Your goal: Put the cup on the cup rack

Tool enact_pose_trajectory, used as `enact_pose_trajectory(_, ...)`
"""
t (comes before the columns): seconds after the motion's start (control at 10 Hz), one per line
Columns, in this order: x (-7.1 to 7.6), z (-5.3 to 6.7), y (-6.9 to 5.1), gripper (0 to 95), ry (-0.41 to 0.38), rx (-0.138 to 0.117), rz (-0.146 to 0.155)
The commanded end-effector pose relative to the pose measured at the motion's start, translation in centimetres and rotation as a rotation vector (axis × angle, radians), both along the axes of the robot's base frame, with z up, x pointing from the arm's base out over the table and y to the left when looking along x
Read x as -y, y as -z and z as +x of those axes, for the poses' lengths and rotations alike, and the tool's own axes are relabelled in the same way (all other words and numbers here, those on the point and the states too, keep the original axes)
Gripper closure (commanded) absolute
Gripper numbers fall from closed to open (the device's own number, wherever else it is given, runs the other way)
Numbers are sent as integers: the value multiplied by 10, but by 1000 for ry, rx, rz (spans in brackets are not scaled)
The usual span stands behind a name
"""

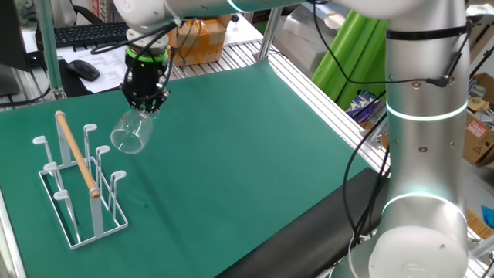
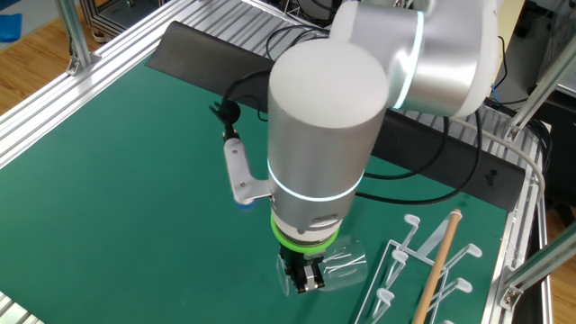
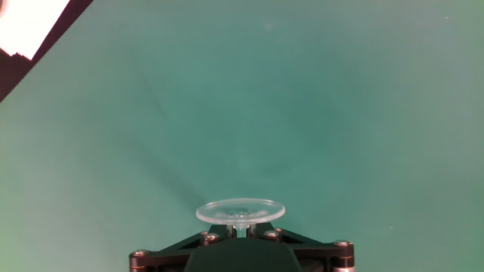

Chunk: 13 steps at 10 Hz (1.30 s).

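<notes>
My gripper is shut on the stem of the cup, a clear stemmed glass. It holds the cup in the air, tilted, with the bowl mouth pointing down toward the rack. In the hand view the cup's round foot sits just past my gripper. In the other fixed view the cup hangs beside my gripper. The cup rack, white wire with a wooden rod on top, stands on the green mat to the lower left of the cup, apart from it. It also shows in the other fixed view.
The green mat covers the table. Aluminium rails run along its far edge. A keyboard and mouse lie behind the table, with a cardboard box beside them. The arm's base column stands at the right.
</notes>
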State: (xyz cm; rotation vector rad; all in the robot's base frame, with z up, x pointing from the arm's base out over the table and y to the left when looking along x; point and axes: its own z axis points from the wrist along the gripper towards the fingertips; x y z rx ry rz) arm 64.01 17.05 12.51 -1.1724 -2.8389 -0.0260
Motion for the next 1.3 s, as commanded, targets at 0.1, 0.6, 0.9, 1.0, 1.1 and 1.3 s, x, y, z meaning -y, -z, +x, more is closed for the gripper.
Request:
enact_pose_trajectory(0.1,2,0,-5,950,21,1,9)
enact_pose_trajectory(0.6,6,-3,-21,950,32,38,2)
enact_pose_trajectory(0.9,6,-6,-25,950,86,50,-10)
enact_pose_trajectory(1.0,5,-6,-26,950,82,50,-15)
enact_pose_trajectory(1.1,6,-6,-26,950,83,50,-10)
enact_pose_trajectory(1.3,5,-7,-28,950,82,56,-12)
